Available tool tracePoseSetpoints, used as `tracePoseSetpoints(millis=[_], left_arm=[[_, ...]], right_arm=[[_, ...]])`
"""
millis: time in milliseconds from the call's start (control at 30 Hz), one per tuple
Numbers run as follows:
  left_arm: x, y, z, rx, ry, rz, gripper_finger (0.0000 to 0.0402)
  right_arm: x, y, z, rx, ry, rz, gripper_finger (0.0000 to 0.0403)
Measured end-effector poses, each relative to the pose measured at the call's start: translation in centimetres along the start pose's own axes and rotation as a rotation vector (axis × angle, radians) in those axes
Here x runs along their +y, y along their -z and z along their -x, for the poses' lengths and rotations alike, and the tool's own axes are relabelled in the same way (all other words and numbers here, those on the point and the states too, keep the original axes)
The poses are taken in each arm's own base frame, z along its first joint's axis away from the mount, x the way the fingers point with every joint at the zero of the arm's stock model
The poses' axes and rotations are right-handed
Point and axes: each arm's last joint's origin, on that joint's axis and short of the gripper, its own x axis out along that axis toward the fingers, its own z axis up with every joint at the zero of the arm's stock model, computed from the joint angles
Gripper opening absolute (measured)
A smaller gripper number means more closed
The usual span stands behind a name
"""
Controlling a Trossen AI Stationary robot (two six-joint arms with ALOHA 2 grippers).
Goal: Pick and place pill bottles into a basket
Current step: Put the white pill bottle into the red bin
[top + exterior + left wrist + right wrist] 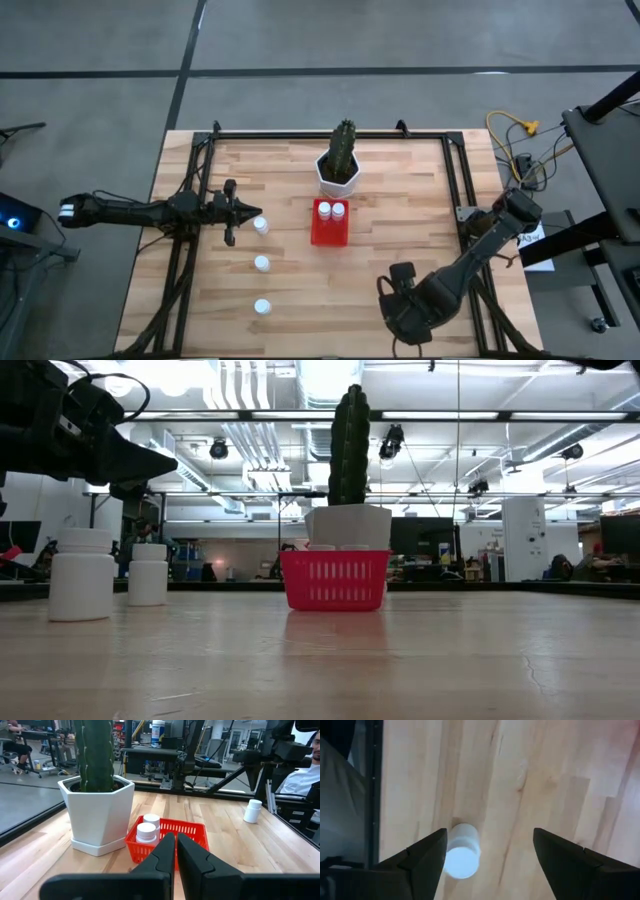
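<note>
Three white pill bottles stand upright on the table in a column at the left (261,226) (262,264) (262,306); two of them show in the low view (82,575) (148,575). Two more bottles (331,210) stand in the red basket (330,232) at the table's middle, which also shows in the left wrist view (192,831). My left gripper (240,210) is shut and empty, just left of the farthest bottle of the column. My right gripper (490,832) is open near the table's near edge and points down over one upright bottle (462,856), which stands nearer one finger.
A white hexagonal pot with a green cactus (340,165) stands just behind the basket. A black frame (455,180) runs along the table's sides and far edge. Bare wood lies between the basket and the right arm (470,255).
</note>
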Motion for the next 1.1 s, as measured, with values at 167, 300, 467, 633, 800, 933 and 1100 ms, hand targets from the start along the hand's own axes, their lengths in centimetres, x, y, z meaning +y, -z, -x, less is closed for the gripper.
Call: tracePoseSetpoints(millis=[167,300,467,633,800,933,1100], left_arm=[[0.0,0.0,0.0,0.000,0.000,0.000,0.0001],[0.0,0.0,0.0,0.000,0.000,0.000,0.0001],[0.0,0.0,0.0,0.000,0.000,0.000,0.0001],[0.0,0.0,0.0,0.000,0.000,0.000,0.0001],[0.0,0.0,0.0,-0.001,0.000,0.000,0.0001],[0.0,0.0,0.0,-0.001,0.000,0.000,0.0001],[0.0,0.0,0.0,-0.002,0.000,0.000,0.0001]], right_arm=[[1.4,1.0,0.1,-0.011,-0.003,0.002,0.0292],[2.4,1.7,0.2,-0.032,0.017,0.011,0.0287],[3.0,2.7,-0.2,-0.026,0.035,0.016,0.0286],[3.1,3.3,-1.1,-0.017,0.044,0.022,0.0282],[3.1,3.3,-1.4,-0.023,0.051,0.013,0.0278],[3.1,3.5,-2.2,-0.037,0.051,0.024,0.0279],[2.8,4.1,-3.2,-0.015,0.071,0.028,0.0276]])
